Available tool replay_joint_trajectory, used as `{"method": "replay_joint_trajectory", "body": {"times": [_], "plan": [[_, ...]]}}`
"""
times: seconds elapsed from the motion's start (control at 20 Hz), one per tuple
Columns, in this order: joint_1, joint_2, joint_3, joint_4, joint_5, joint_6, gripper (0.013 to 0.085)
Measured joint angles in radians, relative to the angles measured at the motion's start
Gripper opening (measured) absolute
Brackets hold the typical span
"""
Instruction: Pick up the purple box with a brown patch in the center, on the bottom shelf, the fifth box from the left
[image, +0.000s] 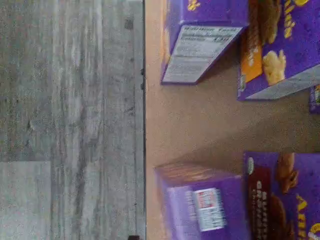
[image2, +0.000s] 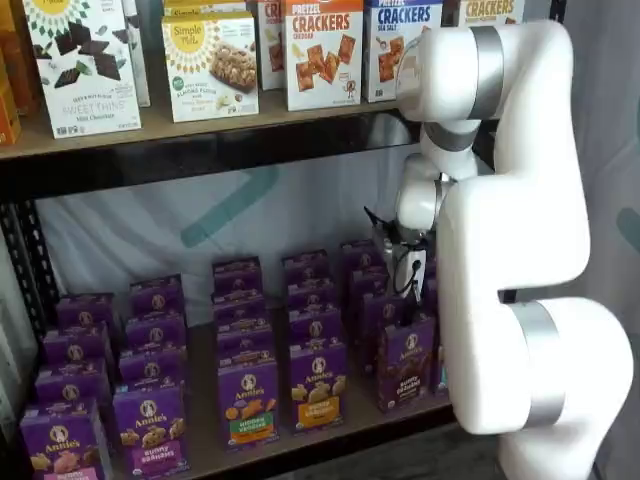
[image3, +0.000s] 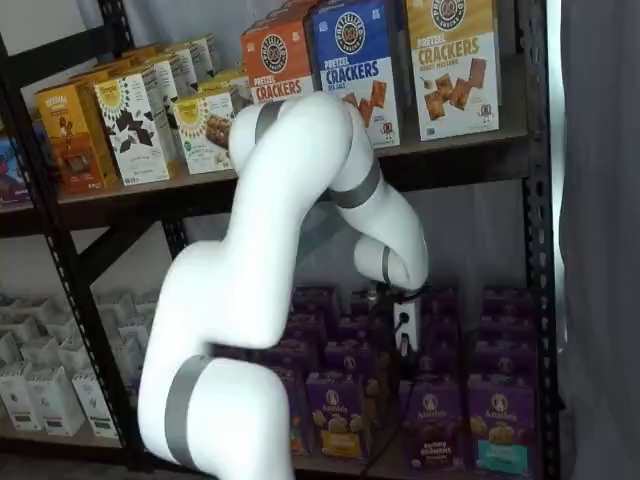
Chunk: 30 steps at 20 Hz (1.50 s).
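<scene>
The purple box (image2: 405, 362) with the dark brown patch stands upright at the front of its row on the bottom shelf (image2: 360, 420); it also shows in a shelf view (image3: 432, 420). My gripper (image2: 402, 265) hangs above that row, just above and behind the front box, and shows in both shelf views (image3: 402, 322). Its dark fingers are wide open, and nothing is in them. In the wrist view the brown-patch box (image: 280, 200) stands by the shelf's front edge, across a bare strip of board (image: 200, 125) from an orange-patch box (image: 280, 50).
Several rows of other purple cartons (image2: 248, 400) fill the bottom shelf. The higher board holds tall cracker boxes (image2: 323, 50). A black rack post (image3: 540, 300) stands to the right. My white arm (image2: 520, 250) covers the shelf's right end. Grey floor (image: 70, 120) lies before the shelf.
</scene>
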Motion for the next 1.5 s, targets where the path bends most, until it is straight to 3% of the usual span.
{"method": "replay_joint_trajectory", "body": {"times": [0.25, 0.8, 1.25, 1.5], "plan": [[-0.005, 0.032, -0.019, -0.058, 0.014, 0.045, 0.0850], [-0.025, 0.138, -0.148, -0.043, 0.087, 0.015, 0.0850], [-0.030, 0.248, -0.270, -0.138, 0.108, 0.091, 0.0850], [-0.031, 0.284, -0.303, -0.152, 0.100, 0.103, 0.0850]]}}
